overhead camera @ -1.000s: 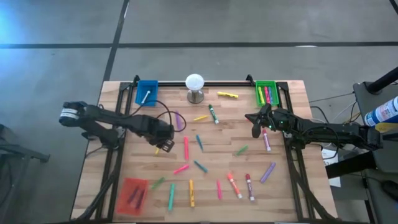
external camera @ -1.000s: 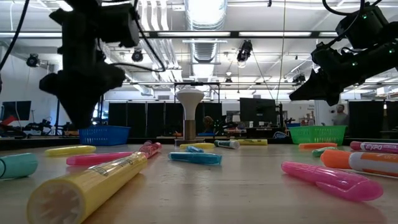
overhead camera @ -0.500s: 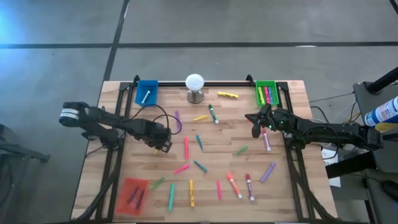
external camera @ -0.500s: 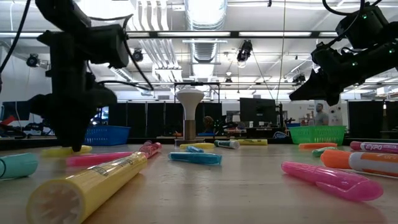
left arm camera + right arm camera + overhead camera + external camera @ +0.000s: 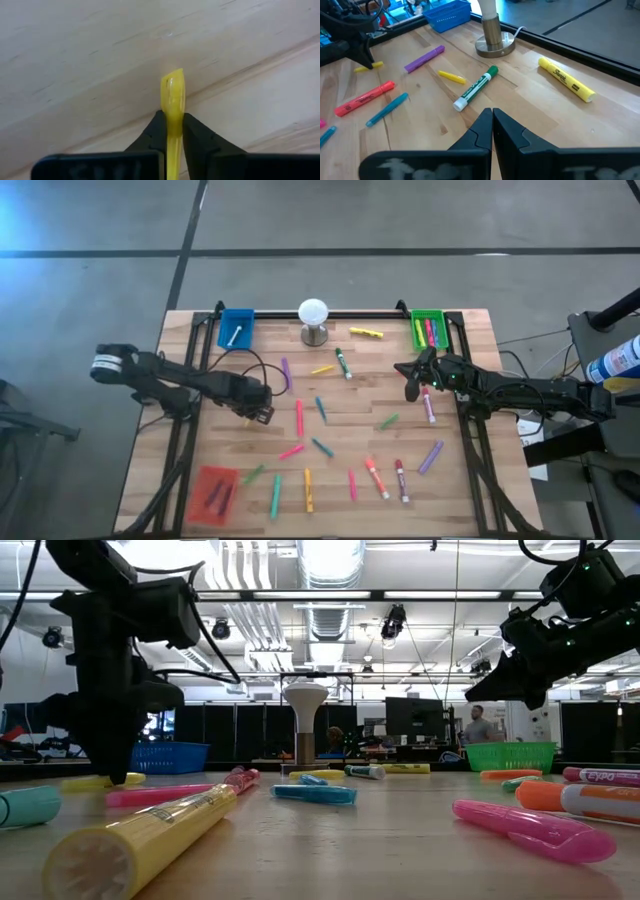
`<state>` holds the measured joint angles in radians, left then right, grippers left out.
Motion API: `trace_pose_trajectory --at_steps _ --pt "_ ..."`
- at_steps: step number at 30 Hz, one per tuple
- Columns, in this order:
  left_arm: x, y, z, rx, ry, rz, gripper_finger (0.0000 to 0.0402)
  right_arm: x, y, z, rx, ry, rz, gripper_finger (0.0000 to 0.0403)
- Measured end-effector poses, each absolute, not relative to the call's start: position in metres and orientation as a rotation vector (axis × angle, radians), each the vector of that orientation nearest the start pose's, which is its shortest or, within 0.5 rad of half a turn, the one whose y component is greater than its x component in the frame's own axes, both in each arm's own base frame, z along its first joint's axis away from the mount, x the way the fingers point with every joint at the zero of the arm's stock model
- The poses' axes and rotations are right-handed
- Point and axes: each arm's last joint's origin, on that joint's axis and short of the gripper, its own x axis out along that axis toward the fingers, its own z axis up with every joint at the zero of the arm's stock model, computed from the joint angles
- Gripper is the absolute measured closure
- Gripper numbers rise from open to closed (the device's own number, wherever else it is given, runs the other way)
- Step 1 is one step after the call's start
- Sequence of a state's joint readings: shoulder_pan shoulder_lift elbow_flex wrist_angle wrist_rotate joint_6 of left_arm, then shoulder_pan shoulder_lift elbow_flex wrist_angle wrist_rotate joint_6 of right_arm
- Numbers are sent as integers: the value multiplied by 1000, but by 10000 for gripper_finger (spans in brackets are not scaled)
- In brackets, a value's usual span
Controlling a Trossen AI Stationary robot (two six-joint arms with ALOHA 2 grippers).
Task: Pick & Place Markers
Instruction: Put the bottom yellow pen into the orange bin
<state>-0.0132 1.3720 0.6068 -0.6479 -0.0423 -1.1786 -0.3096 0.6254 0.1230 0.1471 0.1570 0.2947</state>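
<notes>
Grasp step: left gripper [image 5: 173,131] pinched onto a yellow marker [image 5: 172,97] on the table [image 5: 460,480], roughly nine o'clock of centre. Right gripper [image 5: 492,122] closed, empty, idle at three o'clock. Next: lift, probably toward a tray.

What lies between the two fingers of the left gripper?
A yellow marker lies there; the left gripper has its fingers closed on it against the table, shown in the left wrist view.
</notes>
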Motion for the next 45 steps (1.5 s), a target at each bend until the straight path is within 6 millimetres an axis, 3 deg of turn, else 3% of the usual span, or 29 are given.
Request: trace_pose_trajectory --at_steps 6,14,19,24,35,40,45 --pt "204 -2 156 -921 1275 831 368 132 -47 159 311 288 -511 394" --pt "217 -15 206 -918 1273 753 368 132 -47 159 307 291 -511 394" --pt "219 -35 232 -889 1279 693 368 132 -47 158 303 294 -510 394" --pt "215 -66 244 -914 1282 657 368 132 -47 158 304 297 -510 394" --pt "147 -167 247 -1039 1355 747 368 131 -47 154 305 310 -512 394" --pt "120 -192 239 -1056 1356 848 368 131 -47 154 305 310 -512 394" --pt "119 -202 226 -1031 1352 880 368 131 -47 154 305 309 -512 394"
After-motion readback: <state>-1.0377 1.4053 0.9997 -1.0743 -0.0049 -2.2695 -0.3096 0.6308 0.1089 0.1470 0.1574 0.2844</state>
